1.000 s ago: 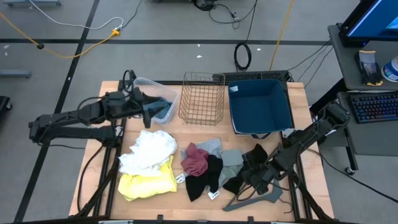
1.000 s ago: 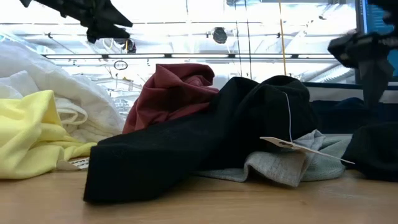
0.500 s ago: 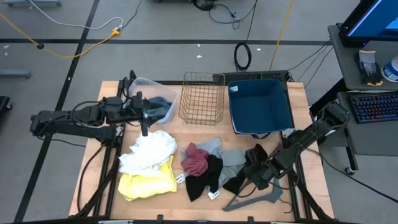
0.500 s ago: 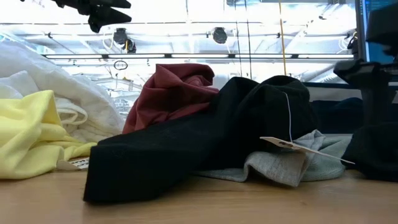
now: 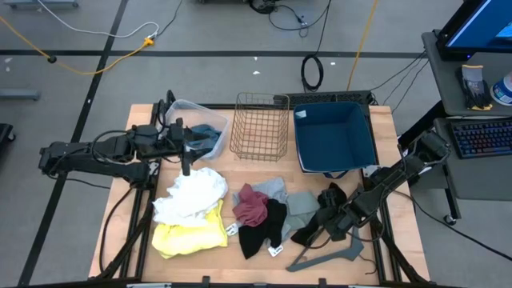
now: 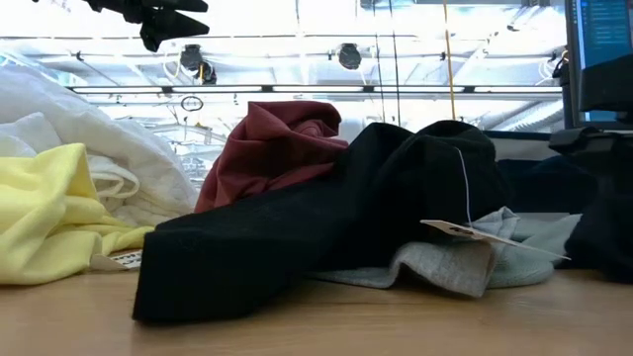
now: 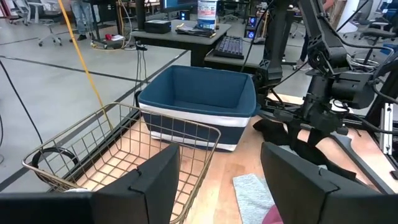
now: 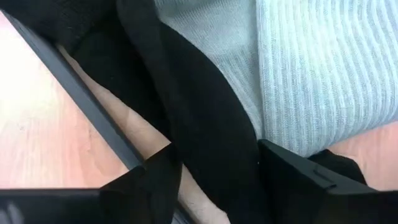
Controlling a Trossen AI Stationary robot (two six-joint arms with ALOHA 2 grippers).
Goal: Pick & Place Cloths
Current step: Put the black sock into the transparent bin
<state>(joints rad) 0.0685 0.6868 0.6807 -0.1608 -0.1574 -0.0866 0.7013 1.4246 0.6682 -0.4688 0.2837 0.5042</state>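
Observation:
Several cloths lie on the table near its near edge: white, yellow, maroon, black, light grey and another black one. A blue-grey cloth sits in a clear tub. My right gripper is open and low over the right-hand black cloth, with a black fold between its fingers. My left gripper hangs open above the table, between the tub and the white cloth, holding nothing. My right gripper comes at the black cloth from above, pointing down. One finger stands on each side of a black fold that runs through the gap. The cloth lies on the table, slack, partly over the light grey cloth.
A gold wire basket and a blue bin stand at the table's far side, and the clear tub at far left. A thin grey hanger lies near the right gripper. Bare wood shows at the near right corner.
My left gripper shifted a little beside the clear tub, then kept still. My right gripper came down onto the right-hand black cloth. The light grey cloth's near edge, with its tag, shifted a little.

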